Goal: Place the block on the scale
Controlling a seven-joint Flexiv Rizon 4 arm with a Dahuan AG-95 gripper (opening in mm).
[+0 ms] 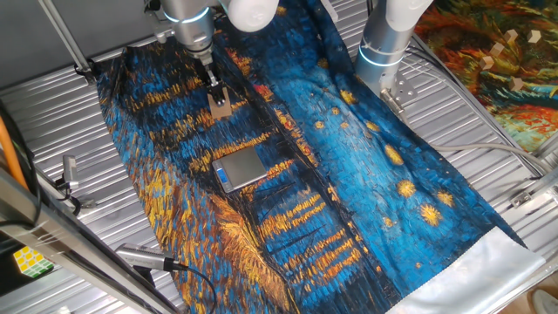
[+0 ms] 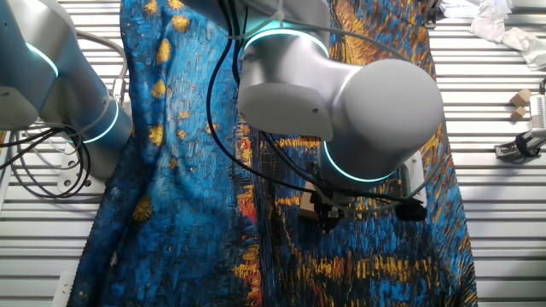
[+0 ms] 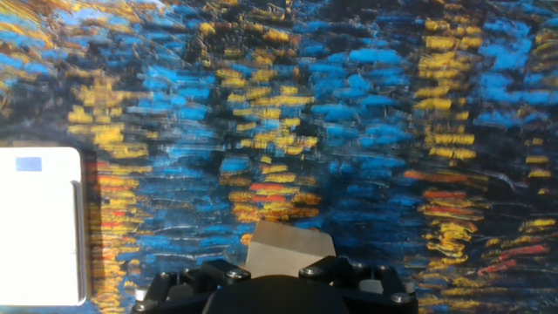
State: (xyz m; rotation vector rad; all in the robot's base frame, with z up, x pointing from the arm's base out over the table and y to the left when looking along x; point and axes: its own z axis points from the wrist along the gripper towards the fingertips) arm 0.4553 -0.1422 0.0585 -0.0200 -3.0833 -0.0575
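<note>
My gripper (image 1: pixel 215 85) is shut on the block (image 1: pixel 221 105), a small tan wooden piece that hangs below the fingers over the blue and yellow painted cloth (image 1: pixel 366 166). The scale (image 1: pixel 240 168) lies flat on the cloth, nearer the front than the block and apart from it. In the hand view the block (image 3: pixel 288 244) sits between the jaws of my gripper (image 3: pixel 288 266), and the scale (image 3: pixel 39 222) is at the left edge. In the other fixed view my arm hides the scale; only a corner of the block (image 2: pixel 304 202) shows beside the gripper (image 2: pixel 328 215).
A second arm's base (image 1: pixel 384 48) stands at the back right of the cloth. A multicoloured puzzle cube (image 1: pixel 28 260) lies at the front left. Metal rods and a cable (image 1: pixel 148 257) lie beside the cloth's left edge. Small wooden pieces (image 2: pixel 520 101) sit off the cloth.
</note>
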